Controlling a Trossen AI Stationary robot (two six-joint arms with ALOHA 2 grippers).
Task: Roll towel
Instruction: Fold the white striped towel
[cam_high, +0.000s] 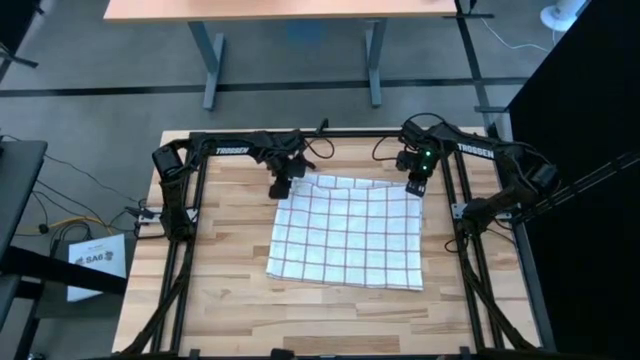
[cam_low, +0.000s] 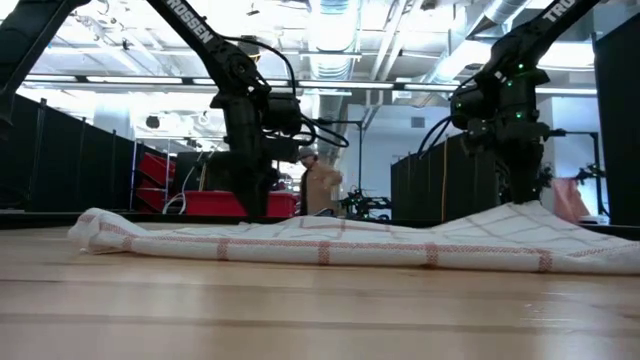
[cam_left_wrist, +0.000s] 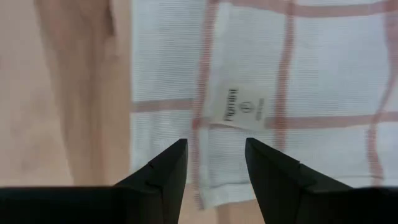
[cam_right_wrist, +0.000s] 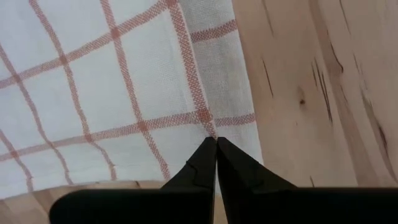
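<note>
Left gripper (cam_left_wrist: 214, 163) released, fingers (cam_left_wrist: 166, 168) parted, poised over the towel's (cam_high: 348, 232) far left corner, about 11 o'clock on the cloth in the high view. Small sewn label (cam_left_wrist: 243, 107) just ahead of the gap, hem running between the tips. Probably spread so as to straddle the edge before pinching.

Right gripper (cam_right_wrist: 216, 155) clenched, tips meeting right on the hem near the far right corner, about 1 o'clock on the cloth. From the low view, cloth rising in a slight peak beneath that arm (cam_low: 505, 100), so very likely pinched and lifted a little. Grasping the towel, judging by that lift and by the tips pressed on the weave.

Towel spread nearly flat mid-worktop (cam_high: 230, 280), red-brown grid up, turned slightly so that the near edge slopes. Far edge close under both arms; near edge toward 6 o'clock, well apart from either gripper. Left border bunched into a low fold, seen from the low view.

Two far corners chosen, presumably, to carry the far edge evenly toward 6 o'clock and start a straight roll. Rolling not yet begun: cloth only folded double. Next: closing the left on its corner, matching heights. Risk: one corner held alone, giving a skewed, cone-shaped roll, or thin cloth slipping free.

Person (cam_low: 320, 185) standing in the room far beyond the worktop, clear of the work.
</note>
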